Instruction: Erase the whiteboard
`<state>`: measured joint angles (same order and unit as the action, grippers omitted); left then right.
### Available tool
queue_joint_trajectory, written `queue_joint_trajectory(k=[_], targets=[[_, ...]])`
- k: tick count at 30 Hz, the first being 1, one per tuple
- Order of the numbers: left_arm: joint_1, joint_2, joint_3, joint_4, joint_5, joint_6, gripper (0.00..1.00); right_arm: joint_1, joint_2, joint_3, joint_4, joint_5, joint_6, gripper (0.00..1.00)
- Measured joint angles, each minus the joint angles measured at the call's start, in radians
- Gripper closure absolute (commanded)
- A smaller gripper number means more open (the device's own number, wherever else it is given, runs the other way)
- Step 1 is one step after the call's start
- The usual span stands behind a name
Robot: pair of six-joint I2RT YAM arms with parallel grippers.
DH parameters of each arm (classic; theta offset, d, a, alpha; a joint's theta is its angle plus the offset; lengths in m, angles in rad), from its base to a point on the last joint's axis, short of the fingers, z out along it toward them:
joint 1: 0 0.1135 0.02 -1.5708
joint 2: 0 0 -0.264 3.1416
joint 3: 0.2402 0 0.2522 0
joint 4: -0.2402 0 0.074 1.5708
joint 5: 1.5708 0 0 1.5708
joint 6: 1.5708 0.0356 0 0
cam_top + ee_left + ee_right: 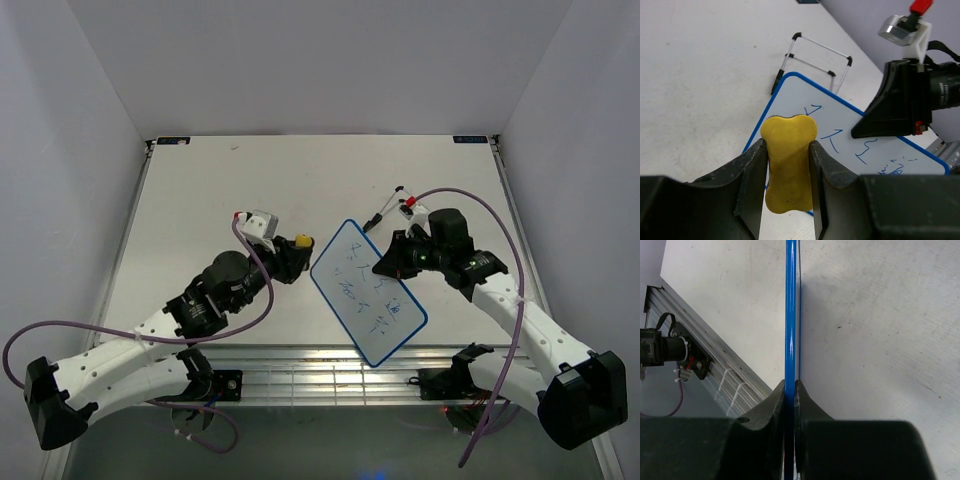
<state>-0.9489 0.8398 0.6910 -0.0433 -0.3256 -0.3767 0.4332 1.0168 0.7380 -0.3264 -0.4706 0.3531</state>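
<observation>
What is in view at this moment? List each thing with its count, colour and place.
whiteboard: one, white with a blue rim and blue scribbles, mid-table between the arms
eraser: one, yellow, by the whiteboard's left edge, held between fingers
wire stand: one, silver with black tips, on the table beyond the whiteboard
table: one, white, under everything
rail: one, silver, along the table's near edge
cables: two, purple, one on each arm
left gripper: one, black, shut on the eraser
right gripper: one, black, shut on the whiteboard's rim
</observation>
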Motion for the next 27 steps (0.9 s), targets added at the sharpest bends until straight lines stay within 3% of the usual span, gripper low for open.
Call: queue_joint_trajectory(k=[5,13,21,27], targets=[[0.003,0.002,-0.107,0.216,0.119,0.055,0.85,0.001,0.007,0.000,0.017,0.016,0.008,0.92],[0.029,0.154,-0.227,0.589,0.253,0.172,0.85,0.000,0.096,0.035,0.021,-0.054,-0.025,0.92],[0.250,0.336,-0.245,0.784,0.426,0.180,0.86,0.000,0.163,0.074,0.023,-0.130,-0.055,0.92],[0.273,0.488,-0.245,0.880,0.510,0.173,0.86,0.000,0.170,0.084,0.024,-0.146,-0.057,0.92]])
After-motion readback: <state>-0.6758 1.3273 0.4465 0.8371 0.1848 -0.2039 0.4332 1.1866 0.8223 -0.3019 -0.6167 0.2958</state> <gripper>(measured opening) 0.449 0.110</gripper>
